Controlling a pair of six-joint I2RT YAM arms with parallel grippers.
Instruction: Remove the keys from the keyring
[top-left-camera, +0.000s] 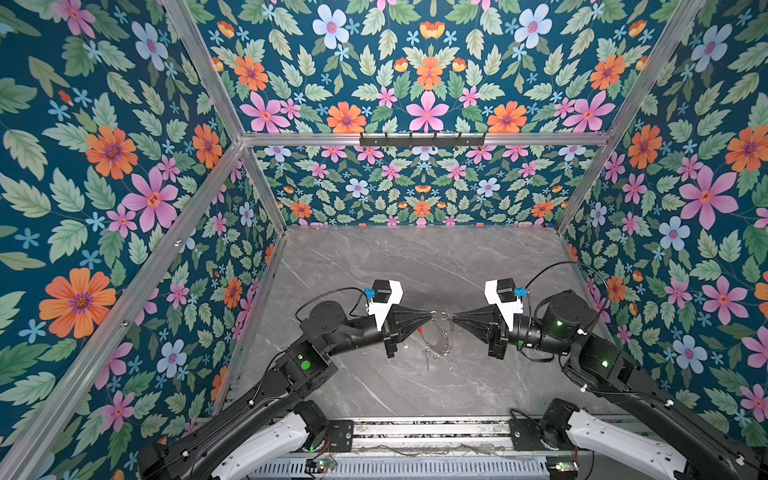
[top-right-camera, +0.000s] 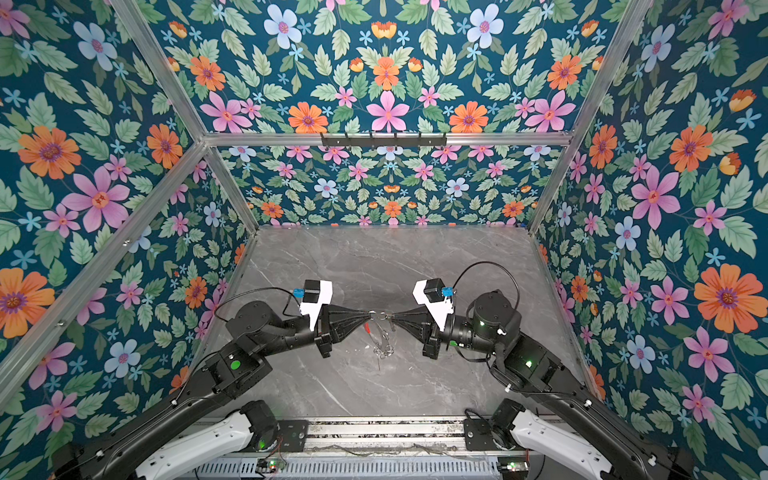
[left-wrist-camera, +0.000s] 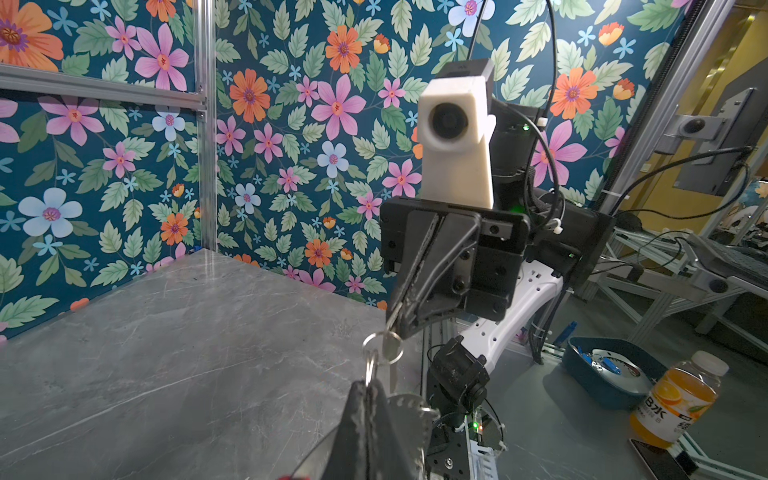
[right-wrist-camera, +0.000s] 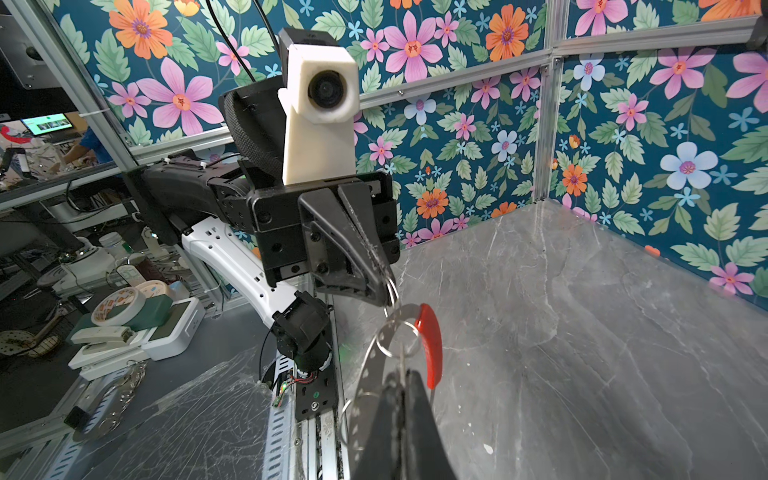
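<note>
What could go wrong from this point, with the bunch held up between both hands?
1. The left hand and right hand are shut tip to tip on a tiny split ring and key; either may slip out.
2. The keyring hangs free above the table; a slip would likely drop it, or it could swing and tangle.

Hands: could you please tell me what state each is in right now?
Left hand: closed on a small silvery metal split ring.
Right hand: closed on a tiny silvery metal key.
</note>
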